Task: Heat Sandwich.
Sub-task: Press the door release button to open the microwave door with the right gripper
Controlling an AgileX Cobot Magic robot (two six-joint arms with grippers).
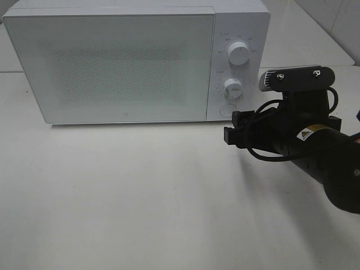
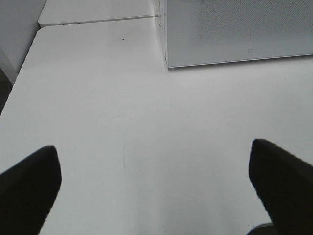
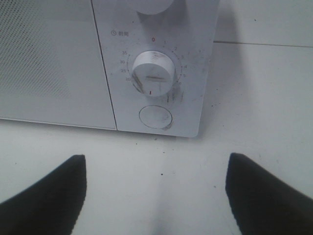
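The sandwich does not show in any view. A white microwave (image 1: 112,62) stands at the back of the table with its door shut. Its panel has an upper knob (image 1: 238,55), a lower timer knob (image 1: 232,87) and a round button (image 1: 228,109). My right gripper (image 1: 233,128) is open and empty, just in front of the button, apart from it. In the right wrist view the gripper (image 3: 156,196) faces the timer knob (image 3: 153,73) and the button (image 3: 156,117). My left gripper (image 2: 154,191) is open and empty over bare table.
The white table (image 1: 140,197) spreads in front of the microwave. The left wrist view shows the microwave's lower left corner (image 2: 168,62) and the table's left edge (image 2: 22,73). A seam between tabletops (image 2: 98,20) runs behind.
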